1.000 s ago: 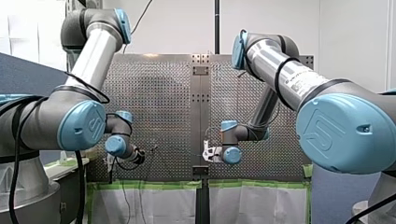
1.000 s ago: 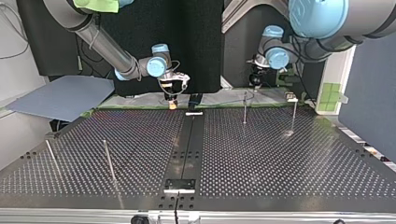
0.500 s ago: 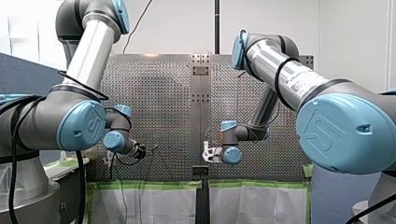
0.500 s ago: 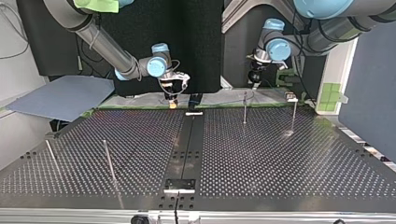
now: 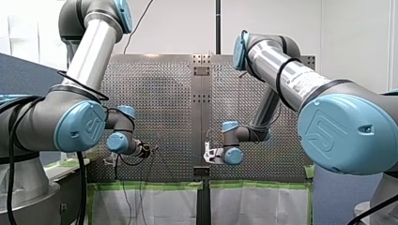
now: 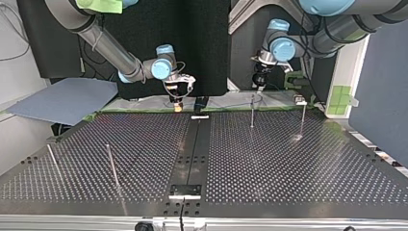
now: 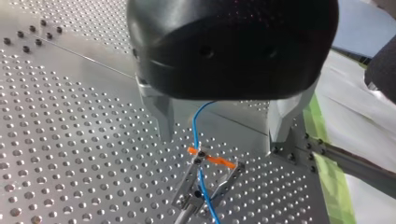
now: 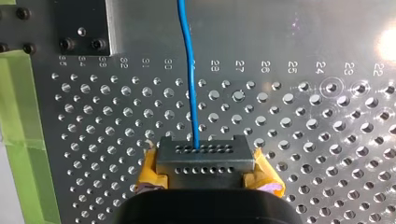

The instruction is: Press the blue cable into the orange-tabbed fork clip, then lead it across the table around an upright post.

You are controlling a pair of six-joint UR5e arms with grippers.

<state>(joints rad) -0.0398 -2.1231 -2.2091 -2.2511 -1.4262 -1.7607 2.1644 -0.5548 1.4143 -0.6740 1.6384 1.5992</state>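
Front view: my left tool (image 5: 148, 151) and my right tool (image 5: 209, 153) reach in by the perforated panel; the top view sets my left tool close by an upright post (image 6: 252, 110). In the left wrist view its 2 metal fingers (image 7: 159, 114) stand wide apart, gripping nothing, with the blue cable (image 7: 194, 130) running lengthwise between them into the orange-tabbed fork clip (image 7: 189, 179) just ahead, so this arm looks nearer for the press. The right wrist view shows my right tool clamped on the dark block at the cable's end.

Fingers spread on my left gripper (image 7: 223, 140), held apart by the block between them on my right gripper (image 8: 205, 155).
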